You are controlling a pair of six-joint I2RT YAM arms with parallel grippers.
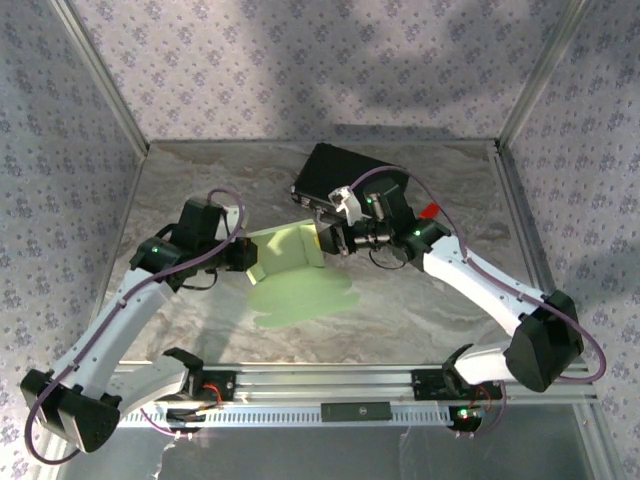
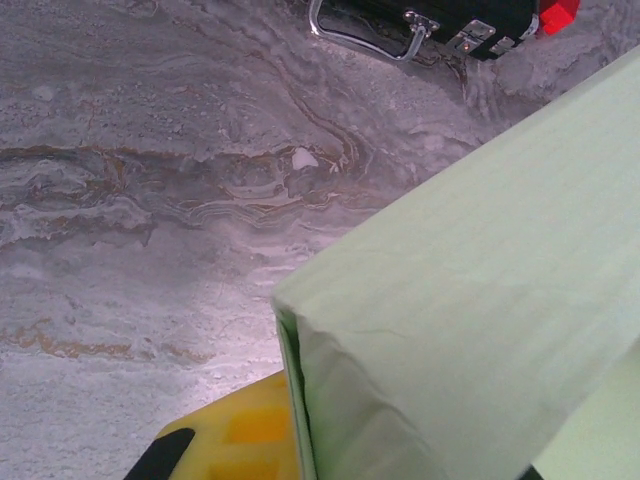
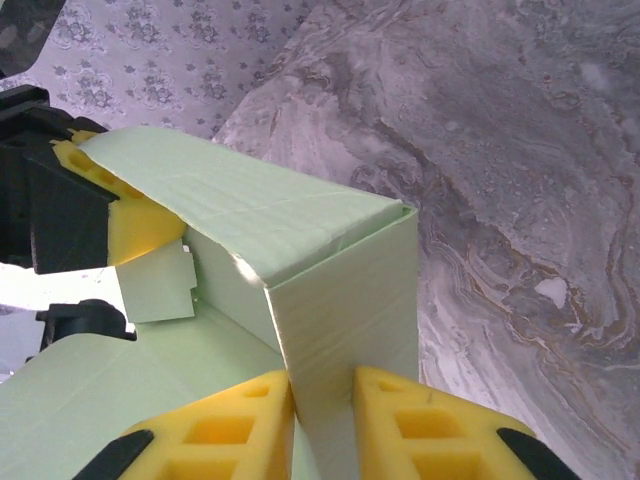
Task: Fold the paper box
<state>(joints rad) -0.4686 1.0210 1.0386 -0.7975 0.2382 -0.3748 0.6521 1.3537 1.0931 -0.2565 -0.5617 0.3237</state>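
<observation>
The box point(image 1: 290, 262) is held half-formed in the air above the middle of the table point(image 1: 420, 300). The left gripper point(image 1: 250, 260) is pinching one wall. The right gripper point(image 3: 322, 400) is straddling a corner; grip cannot be told. The card is likely light and creasing easily: take hold beside fold lines.
</observation>
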